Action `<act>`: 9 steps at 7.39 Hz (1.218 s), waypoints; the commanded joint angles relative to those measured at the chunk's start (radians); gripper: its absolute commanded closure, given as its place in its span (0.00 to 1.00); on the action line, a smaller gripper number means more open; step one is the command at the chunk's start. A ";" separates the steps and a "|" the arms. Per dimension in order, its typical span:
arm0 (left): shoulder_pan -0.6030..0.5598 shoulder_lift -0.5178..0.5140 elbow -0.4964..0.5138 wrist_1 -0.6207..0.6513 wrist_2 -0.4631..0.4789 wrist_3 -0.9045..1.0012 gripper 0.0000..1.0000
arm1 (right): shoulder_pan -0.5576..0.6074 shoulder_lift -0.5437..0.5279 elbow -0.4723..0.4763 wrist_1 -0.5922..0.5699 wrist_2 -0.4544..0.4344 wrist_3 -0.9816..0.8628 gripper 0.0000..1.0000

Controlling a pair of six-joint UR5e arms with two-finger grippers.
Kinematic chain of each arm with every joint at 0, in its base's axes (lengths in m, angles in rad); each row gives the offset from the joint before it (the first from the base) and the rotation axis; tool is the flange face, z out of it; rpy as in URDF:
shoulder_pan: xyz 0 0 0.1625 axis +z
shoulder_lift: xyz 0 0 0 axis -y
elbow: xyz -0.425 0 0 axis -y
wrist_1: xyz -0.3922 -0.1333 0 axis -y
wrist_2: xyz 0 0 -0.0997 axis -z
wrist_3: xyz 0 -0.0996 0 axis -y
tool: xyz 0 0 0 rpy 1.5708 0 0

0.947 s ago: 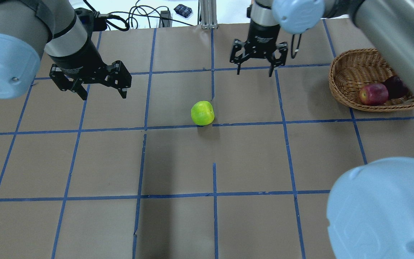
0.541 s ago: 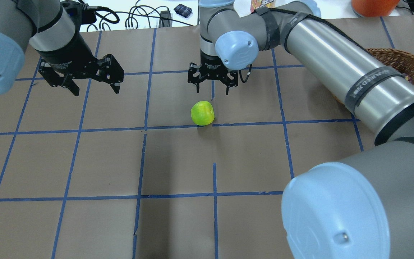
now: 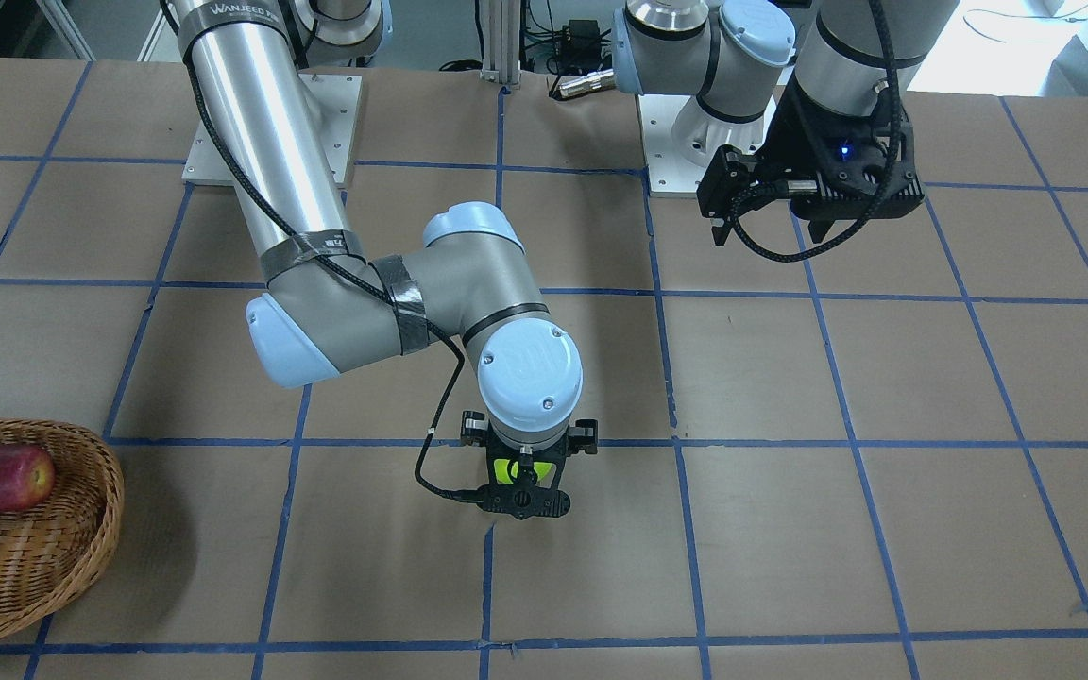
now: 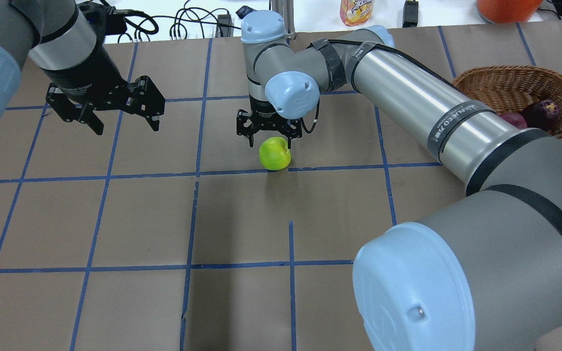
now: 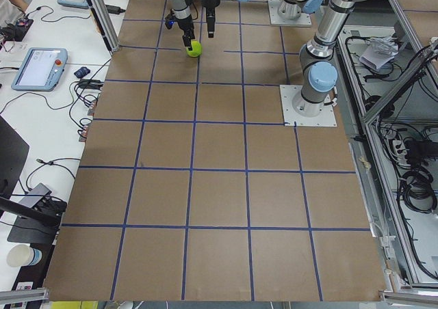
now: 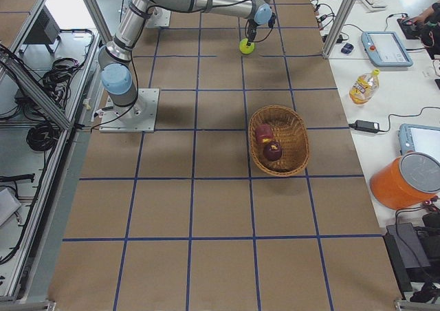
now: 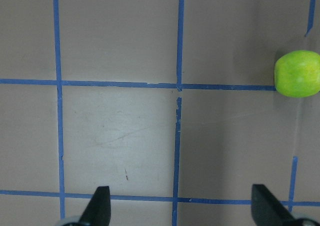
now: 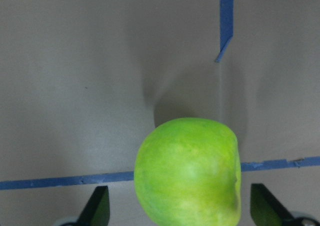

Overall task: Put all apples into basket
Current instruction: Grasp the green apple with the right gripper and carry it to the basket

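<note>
Yellow-green, glossy and round, the apple (image 4: 274, 153) sits on the surface (image 4: 242, 219) mid-frame in the overhead view, between the spread fingers (image 8: 97, 206) of the right tool (image 4: 270, 145), which stand clear of it. Upper left, the left tool (image 4: 128, 129) hangs released.

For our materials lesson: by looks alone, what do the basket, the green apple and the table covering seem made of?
Basket: woven wicker or rattan, light brown, matte; interlaced strands show.
Green apple: smooth, faintly glossy skin; real fruit or plastic, cannot tell.
Table covering: matte brown sheet, probably paper or card, gridded with blue tape.
</note>
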 commanded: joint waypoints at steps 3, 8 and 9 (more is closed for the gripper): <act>0.012 0.002 0.025 -0.040 -0.002 0.001 0.00 | 0.009 0.039 0.006 0.005 -0.036 -0.020 0.87; 0.010 0.013 0.019 -0.040 -0.005 0.001 0.00 | -0.232 -0.189 -0.028 0.223 -0.107 -0.245 1.00; 0.010 0.013 0.018 -0.040 -0.005 0.001 0.00 | -0.356 -0.253 -0.024 0.297 -0.210 -0.455 1.00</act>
